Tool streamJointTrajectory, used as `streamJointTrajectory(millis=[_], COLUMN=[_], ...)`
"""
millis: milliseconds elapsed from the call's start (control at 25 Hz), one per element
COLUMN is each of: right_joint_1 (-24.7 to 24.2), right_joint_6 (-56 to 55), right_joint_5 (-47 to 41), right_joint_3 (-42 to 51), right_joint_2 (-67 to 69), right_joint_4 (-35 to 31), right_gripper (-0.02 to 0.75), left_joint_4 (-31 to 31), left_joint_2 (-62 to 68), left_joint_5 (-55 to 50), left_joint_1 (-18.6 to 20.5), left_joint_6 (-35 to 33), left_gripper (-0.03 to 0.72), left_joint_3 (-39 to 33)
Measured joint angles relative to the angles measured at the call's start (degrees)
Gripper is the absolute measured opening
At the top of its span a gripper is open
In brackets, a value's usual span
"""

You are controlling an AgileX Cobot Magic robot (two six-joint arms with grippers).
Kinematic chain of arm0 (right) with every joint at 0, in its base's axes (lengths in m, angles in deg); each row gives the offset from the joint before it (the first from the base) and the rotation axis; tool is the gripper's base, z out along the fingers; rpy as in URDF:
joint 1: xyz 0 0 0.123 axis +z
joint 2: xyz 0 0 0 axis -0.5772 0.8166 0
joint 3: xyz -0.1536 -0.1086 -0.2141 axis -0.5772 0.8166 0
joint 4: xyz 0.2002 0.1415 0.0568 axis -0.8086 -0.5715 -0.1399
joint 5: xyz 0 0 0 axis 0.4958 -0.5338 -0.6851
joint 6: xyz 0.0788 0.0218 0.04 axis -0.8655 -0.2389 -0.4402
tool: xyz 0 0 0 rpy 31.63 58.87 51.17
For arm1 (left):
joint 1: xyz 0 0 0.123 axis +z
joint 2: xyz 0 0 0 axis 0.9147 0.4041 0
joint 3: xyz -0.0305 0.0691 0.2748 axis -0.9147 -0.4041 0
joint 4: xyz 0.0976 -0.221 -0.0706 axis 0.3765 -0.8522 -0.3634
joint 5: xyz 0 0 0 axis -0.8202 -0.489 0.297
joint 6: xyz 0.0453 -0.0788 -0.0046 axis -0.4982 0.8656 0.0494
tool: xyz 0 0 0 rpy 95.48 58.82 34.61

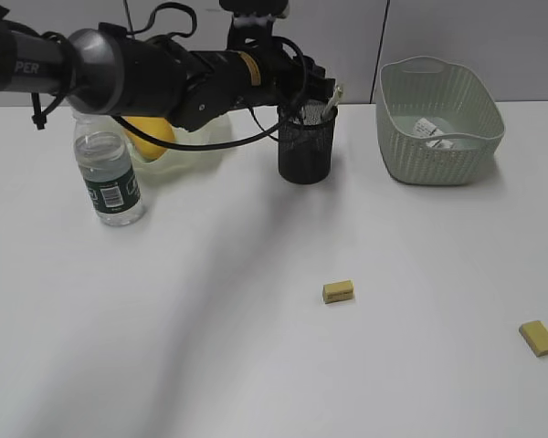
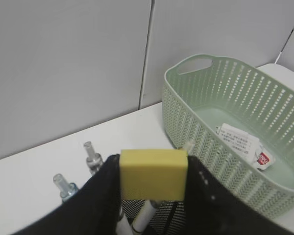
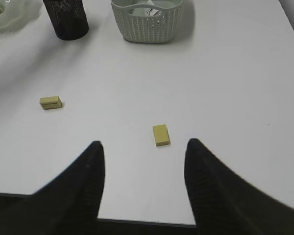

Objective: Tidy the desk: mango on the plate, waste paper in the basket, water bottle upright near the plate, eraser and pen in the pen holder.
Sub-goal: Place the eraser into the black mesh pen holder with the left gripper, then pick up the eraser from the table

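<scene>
My left gripper (image 2: pixel 153 161) is shut on a yellow eraser (image 2: pixel 153 175) directly above the black mesh pen holder (image 2: pixel 166 218), where a white pen (image 2: pixel 143 215) stands. From outside, the left gripper (image 1: pixel 318 89) hovers over the pen holder (image 1: pixel 306 151). The mango (image 1: pixel 151 137) lies on the plate (image 1: pixel 201 146), partly hidden by the arm. The water bottle (image 1: pixel 108 178) stands upright beside the plate. The waste paper (image 1: pixel 431 130) lies in the basket (image 1: pixel 438 123). My right gripper (image 3: pixel 144 143) is open and empty above the desk's (image 1: pixel 210 319) near edge.
Two more yellow erasers lie on the desk: one in the middle (image 1: pixel 338 291) and one at the front right (image 1: pixel 538 338); the right one (image 3: pixel 161 135) is just ahead of my right gripper. A grey wall runs behind the desk.
</scene>
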Motion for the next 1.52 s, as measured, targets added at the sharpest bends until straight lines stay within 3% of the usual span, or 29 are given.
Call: streamJointTrajectory(millis=[400, 680, 1040, 1280, 1520], right_joint_1=[0.0, 0.0, 0.0, 0.0, 0.0], right_joint_6=[0.0, 0.0, 0.0, 0.0, 0.0], right_joint_5=[0.0, 0.0, 0.0, 0.0, 0.0], right_joint_3=[0.0, 0.0, 0.0, 0.0, 0.0], right_joint_2=[0.0, 0.0, 0.0, 0.0, 0.0], right_joint_4=[0.0, 0.0, 0.0, 0.0, 0.0], right_gripper=[0.421, 0.421, 0.421, 0.421, 0.421], left_joint_4=[1.9, 2.0, 3.8, 4.9, 2.2], left_joint_2=[0.8, 0.8, 0.8, -3.8, -13.3], left_joint_5=[1.4, 1.9, 2.0, -7.7, -21.9], left_joint_1=[0.5, 0.6, 0.8, 0.8, 0.0], left_joint_6=[0.0, 0.0, 0.0, 0.0, 0.0], left_gripper=[0.298, 0.438, 0.454, 0.453, 0.449], left_joint_3=[0.2, 0.2, 0.2, 0.2, 0.2])
